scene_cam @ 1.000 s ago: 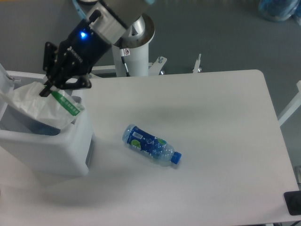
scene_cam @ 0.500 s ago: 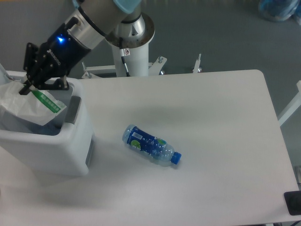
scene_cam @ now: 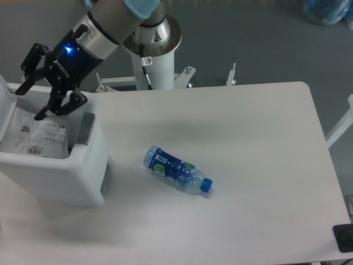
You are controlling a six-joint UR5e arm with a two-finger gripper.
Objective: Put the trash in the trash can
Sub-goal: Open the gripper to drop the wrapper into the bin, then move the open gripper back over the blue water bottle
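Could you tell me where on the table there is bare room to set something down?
The whole right half of the table, beyond the bottle, is bare, as is the strip along the front edge. It is crowded at the left, where the trash can stands under the open gripper.

White trash can (scene_cam: 55, 176) with a grey tab (scene_cam: 84, 130) on its rim. Inside it, a clear pouch (scene_cam: 38, 135) is seen, printed with a white label carrying black text and barcode-like marks (no finer detail can be read). The bottle (scene_cam: 177, 170) is shown as clear plastic wrapped in a blue label with small green and white patches, closed by a blue cap (scene_cam: 206, 185). The gripper (scene_cam: 32, 102) is black, a blue light being lit on its body; the arm (scene_cam: 113, 25) behind it is silver-grey with a light-blue joint cover. The table (scene_cam: 248, 165) is plain white, set against a dark grey floor (scene_cam: 259, 38).
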